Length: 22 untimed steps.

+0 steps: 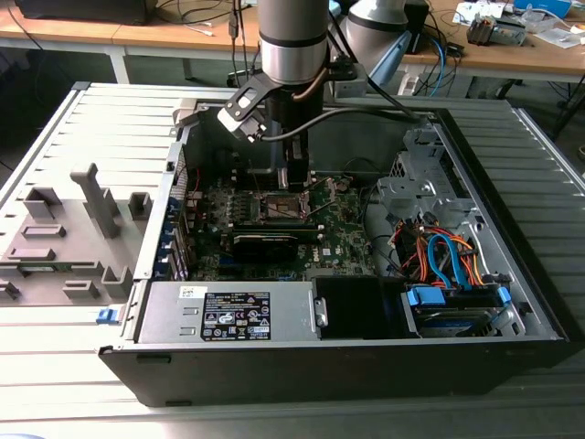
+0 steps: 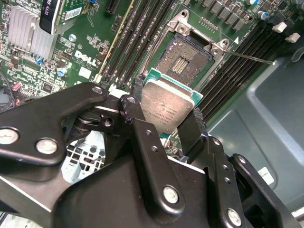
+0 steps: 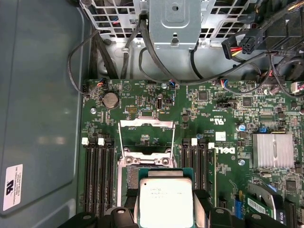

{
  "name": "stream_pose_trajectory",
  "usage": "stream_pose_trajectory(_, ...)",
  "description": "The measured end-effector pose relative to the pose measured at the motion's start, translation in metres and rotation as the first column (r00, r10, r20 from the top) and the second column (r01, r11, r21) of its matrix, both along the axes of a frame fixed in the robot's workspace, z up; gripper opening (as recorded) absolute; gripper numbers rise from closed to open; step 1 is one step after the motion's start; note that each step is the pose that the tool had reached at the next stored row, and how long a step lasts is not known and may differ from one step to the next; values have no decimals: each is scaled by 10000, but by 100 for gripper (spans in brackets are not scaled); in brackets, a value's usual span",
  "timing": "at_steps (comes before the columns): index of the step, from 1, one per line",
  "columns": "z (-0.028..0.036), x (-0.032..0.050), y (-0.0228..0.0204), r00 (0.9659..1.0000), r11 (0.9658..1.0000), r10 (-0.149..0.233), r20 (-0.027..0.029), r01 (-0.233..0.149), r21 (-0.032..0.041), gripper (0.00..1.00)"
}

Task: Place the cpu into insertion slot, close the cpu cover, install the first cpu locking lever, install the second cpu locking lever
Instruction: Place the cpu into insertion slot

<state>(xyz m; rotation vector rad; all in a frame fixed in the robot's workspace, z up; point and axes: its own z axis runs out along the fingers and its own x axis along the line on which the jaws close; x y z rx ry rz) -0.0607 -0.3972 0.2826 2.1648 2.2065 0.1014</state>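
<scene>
The pincer [image 2: 165, 116] is clamping the chip [image 2: 167, 102] by two opposite edges, holding it in the air close to the bare socket [image 2: 183, 59], and it is looking light, stiff yet fragile, so edge-gripping is seeming safest.

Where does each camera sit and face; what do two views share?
Exterior view: off the arm, looking down into the open black computer case; grey arm and hand show.
First wrist view: on the wrist, facing the green motherboard; hand tips show.
Second wrist view: on the wrist, slanting along the hand toward the square socket.
Both wrist views share the hand-held square silver chip.
</scene>
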Motion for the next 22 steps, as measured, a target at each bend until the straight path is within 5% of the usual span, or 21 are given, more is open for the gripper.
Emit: stream_pose_trajectory(22, -55, -8, 2, 10000, 10000, 0, 0, 0, -1, 55)
